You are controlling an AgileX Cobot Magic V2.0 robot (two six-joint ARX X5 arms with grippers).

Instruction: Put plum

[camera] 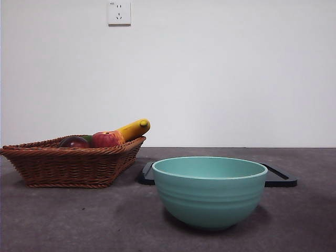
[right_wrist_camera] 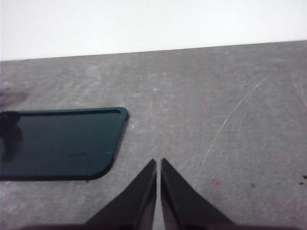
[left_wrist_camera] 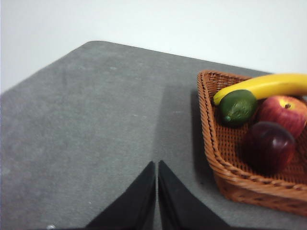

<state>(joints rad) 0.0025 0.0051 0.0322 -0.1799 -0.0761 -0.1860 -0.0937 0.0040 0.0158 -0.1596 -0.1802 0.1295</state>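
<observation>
Front view: the glossy dark maroon plum (camera: 73, 142) lies in the brown woven wicker basket (camera: 68, 165) on the grey bench; neither arm shows, so nothing has begun.

Left wrist view: the left tool (left_wrist_camera: 157, 165) is closed and empty, with the plum ahead and off to one side.

Right wrist view: the right tool (right_wrist_camera: 158, 163), closed and empty, waits near a dark flat tray (right_wrist_camera: 57, 143).

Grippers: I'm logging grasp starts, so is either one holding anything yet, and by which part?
Nothing is held. The left gripper and right gripper are shut on nothing; the plum lies in the basket.
</observation>
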